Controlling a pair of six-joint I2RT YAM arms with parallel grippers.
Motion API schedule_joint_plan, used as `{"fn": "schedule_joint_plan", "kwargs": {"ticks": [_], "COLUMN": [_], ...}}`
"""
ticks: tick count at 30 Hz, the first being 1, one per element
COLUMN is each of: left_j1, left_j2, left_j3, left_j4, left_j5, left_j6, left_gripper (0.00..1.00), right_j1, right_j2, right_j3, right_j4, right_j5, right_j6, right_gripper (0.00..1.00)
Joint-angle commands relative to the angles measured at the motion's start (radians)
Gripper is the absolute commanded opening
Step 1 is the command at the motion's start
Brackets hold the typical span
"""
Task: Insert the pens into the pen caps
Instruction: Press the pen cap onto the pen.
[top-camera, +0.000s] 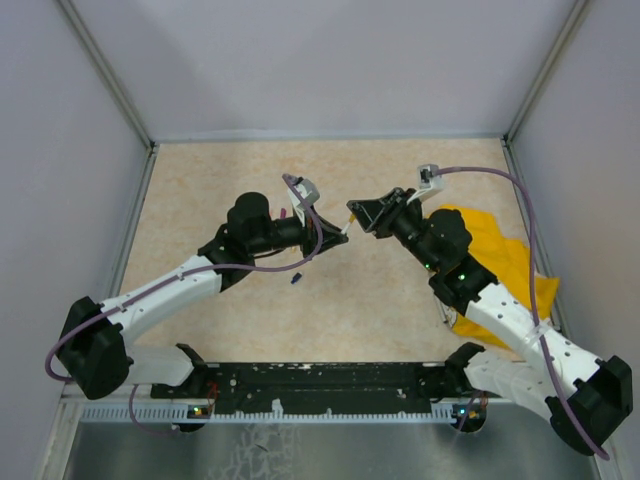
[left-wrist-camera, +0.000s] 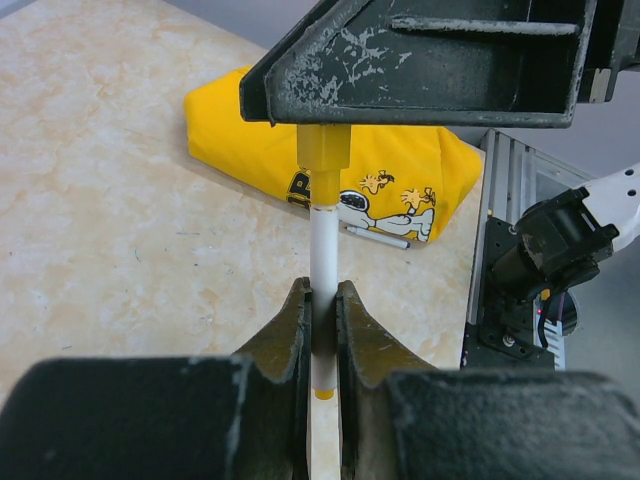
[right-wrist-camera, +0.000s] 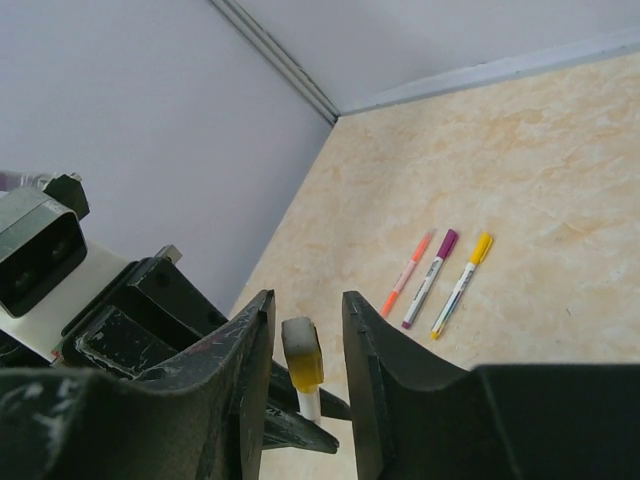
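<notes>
A white pen (left-wrist-camera: 323, 240) stands between my left gripper's (left-wrist-camera: 322, 295) fingers, which are shut on its barrel. On the pen's far end sits a yellow pen cap (left-wrist-camera: 322, 150) (right-wrist-camera: 303, 355). My right gripper (right-wrist-camera: 305, 310) straddles that cap, open, with a gap on each side. In the top view the two grippers meet tip to tip over mid-table, the left (top-camera: 335, 238) and the right (top-camera: 357, 216). Three capped pens, orange (right-wrist-camera: 407, 273), purple (right-wrist-camera: 430, 278) and yellow (right-wrist-camera: 458, 285), lie side by side on the table.
A crumpled yellow cloth (top-camera: 500, 260) (left-wrist-camera: 250, 130) lies under the right arm at the table's right. A grey pen (left-wrist-camera: 378, 236) rests at its edge. A small dark piece (top-camera: 297, 278) lies on the table below the left gripper.
</notes>
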Motion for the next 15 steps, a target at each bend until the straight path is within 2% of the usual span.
{"fn": "schedule_joint_plan", "kwargs": {"ticks": [1, 15], "left_j1": [-0.002, -0.002], "left_j2": [-0.019, -0.021], "left_j3": [0.019, 0.018], "left_j4": [0.033, 0.033], "left_j5": [0.006, -0.001], "left_j6": [-0.004, -0.009], "left_gripper": [0.0, 0.0], "right_j1": [-0.008, -0.008], "right_j2": [-0.022, -0.023], "right_j3": [0.031, -0.031], "right_j4": [0.028, 0.068], "right_j5": [-0.02, -0.043], "right_j6": [-0.001, 0.005], "right_gripper": [0.32, 0.04]}}
